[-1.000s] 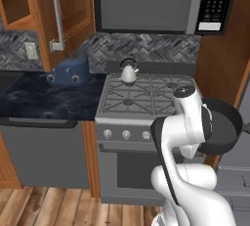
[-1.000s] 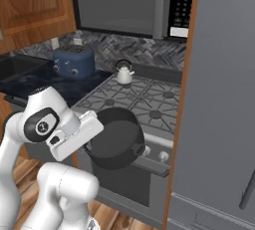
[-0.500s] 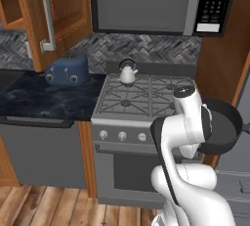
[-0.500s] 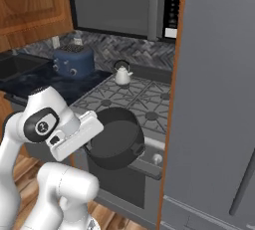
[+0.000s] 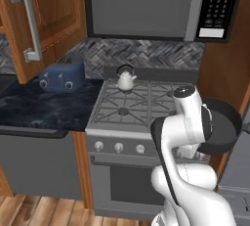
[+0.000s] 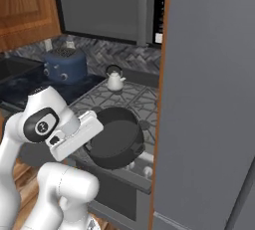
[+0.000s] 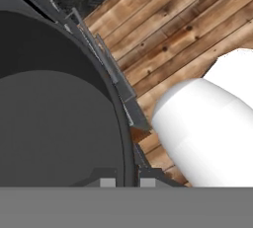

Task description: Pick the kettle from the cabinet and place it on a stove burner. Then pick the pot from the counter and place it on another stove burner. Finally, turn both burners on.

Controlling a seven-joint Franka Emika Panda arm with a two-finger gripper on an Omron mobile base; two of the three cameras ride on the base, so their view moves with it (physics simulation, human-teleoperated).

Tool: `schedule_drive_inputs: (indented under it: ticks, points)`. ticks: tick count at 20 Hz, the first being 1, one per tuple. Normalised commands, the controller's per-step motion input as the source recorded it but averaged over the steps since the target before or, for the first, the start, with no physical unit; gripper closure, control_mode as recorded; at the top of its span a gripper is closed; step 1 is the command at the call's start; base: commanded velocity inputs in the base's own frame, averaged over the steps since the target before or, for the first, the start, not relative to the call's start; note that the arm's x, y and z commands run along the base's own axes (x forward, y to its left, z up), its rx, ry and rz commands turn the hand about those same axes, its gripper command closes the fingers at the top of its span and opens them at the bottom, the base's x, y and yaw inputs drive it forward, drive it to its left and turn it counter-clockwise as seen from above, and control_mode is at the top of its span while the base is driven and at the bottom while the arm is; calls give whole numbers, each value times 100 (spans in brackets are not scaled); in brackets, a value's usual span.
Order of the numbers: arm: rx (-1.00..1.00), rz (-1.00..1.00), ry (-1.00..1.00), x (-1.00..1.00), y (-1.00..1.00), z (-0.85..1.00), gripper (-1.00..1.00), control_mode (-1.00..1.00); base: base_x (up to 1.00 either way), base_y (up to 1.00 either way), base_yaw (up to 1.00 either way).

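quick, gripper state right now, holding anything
gripper: shut on the rim of the pot, holding it up in front of the stove.

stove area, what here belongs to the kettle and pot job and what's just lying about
Part of the job:
- kettle, on a back burner
- pot, held off the stove by the gripper
- stove burners
- counter
- cabinet

Just lying about:
- blue toaster
- microwave

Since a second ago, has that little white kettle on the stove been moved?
No. The kettle sits on the same back burner of the stove, beside the blue toaster; the whole picture shifted because the base drove.
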Motion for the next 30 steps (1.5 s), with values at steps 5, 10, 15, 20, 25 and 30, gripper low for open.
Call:
schedule_drive_inputs:
  ticks: [5,10,15,20,25,30]
  points:
    - [0,0,0,0,0,0,100,100,48,-34,7]
    - [0,0,0,0,0,0,100,100,15,-26,12]
    - [0,0,0,0,0,0,100,100,1,-20,18]
    - [0,0,0,0,0,0,100,100,0,-30,12]
    - [0,0,0,0,0,0,100,100,0,-39,5]
    - [0,0,0,0,0,0,100,100,8,-34,2]
